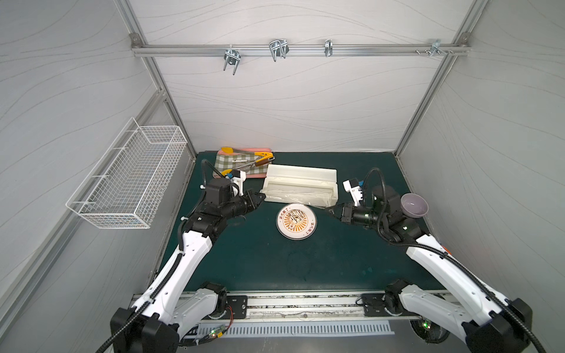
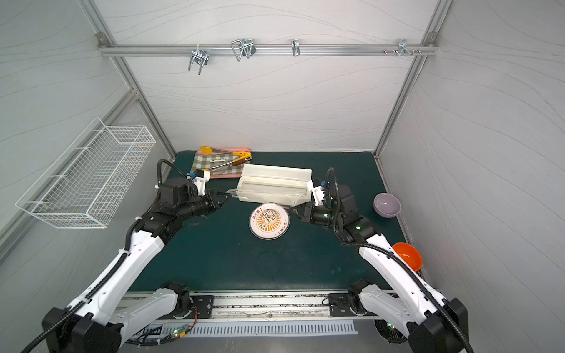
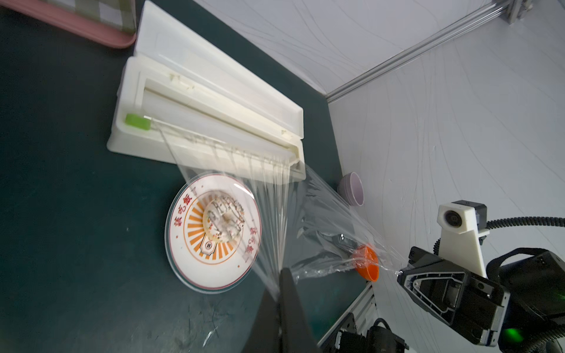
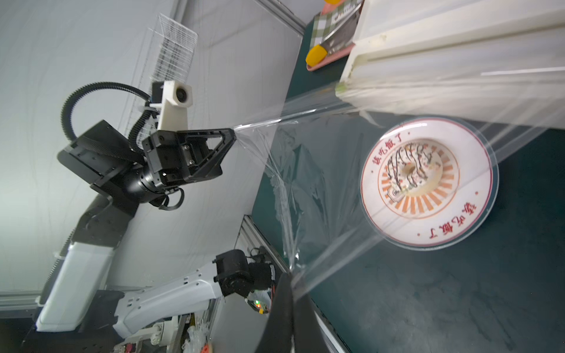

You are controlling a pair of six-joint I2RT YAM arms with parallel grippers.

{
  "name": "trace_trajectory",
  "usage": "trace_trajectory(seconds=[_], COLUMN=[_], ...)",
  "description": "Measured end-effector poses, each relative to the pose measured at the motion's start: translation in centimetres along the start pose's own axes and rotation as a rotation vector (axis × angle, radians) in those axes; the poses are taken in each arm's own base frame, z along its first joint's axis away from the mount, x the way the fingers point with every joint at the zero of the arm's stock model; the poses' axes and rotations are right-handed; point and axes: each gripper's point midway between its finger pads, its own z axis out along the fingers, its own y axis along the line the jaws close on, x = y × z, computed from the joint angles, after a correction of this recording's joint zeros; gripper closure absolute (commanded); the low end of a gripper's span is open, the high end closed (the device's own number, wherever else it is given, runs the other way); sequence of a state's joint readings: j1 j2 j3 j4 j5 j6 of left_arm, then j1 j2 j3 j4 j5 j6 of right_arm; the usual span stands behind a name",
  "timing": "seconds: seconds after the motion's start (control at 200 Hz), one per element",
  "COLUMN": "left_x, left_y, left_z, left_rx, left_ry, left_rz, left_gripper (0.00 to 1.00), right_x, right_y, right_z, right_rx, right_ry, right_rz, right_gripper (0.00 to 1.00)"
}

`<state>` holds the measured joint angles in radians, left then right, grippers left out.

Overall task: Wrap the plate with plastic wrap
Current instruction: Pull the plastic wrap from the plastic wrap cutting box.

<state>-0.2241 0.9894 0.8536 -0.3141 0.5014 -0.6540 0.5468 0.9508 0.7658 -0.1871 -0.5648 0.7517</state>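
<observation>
The plate (image 1: pixel 296 221) (image 2: pixel 269 221) lies flat on the green mat, white with an orange sunburst, red characters and a small food piece (image 3: pixel 224 218) on it. The plastic wrap (image 3: pixel 321 220) (image 4: pixel 305 171) runs out of the cream dispenser box (image 1: pixel 301 186) as a taut, creased sheet held above the mat. My left gripper (image 1: pixel 263 197) (image 3: pixel 279 284) is shut on its left corner, left of the plate. My right gripper (image 1: pixel 327 210) (image 4: pixel 289 281) is shut on the right corner, right of the plate. The film slants over the plate's far side.
A pink tray (image 1: pixel 224 175) with a checked cloth and utensils sits at the back left. A lilac bowl (image 2: pixel 386 204) stands at the right edge, an orange bowl (image 2: pixel 408 255) nearer the front right. A wire basket (image 1: pixel 128 174) hangs on the left wall.
</observation>
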Motion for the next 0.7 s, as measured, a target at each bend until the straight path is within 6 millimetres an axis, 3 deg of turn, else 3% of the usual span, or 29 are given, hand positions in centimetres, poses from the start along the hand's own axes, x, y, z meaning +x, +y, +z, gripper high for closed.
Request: trace_trajectory(seconds=[0.205, 0.4, 0.7], left_x=[4.6, 9.1, 14.1], left_y=[3.1, 6.2, 9.7], left_z=[0.3, 0.7, 2.3], left_rx=[-0.068, -0.129, -0.220], left_ry=[0.078, 0.140, 0.240], left_rz=[-0.042, -0.085, -0.104], left_gripper=[1.00, 1.00, 1.00], right_x=[5.7, 9.6, 12.8], right_y=[-3.3, -6.4, -10.9], right_z=[1.3, 1.9, 2.1], right_rx=[0.082, 0.164, 0.299], right_ry=[0.126, 0.193, 0.257], right_rz=[0.061, 0.118, 0.196], right_gripper=[1.00, 1.00, 1.00])
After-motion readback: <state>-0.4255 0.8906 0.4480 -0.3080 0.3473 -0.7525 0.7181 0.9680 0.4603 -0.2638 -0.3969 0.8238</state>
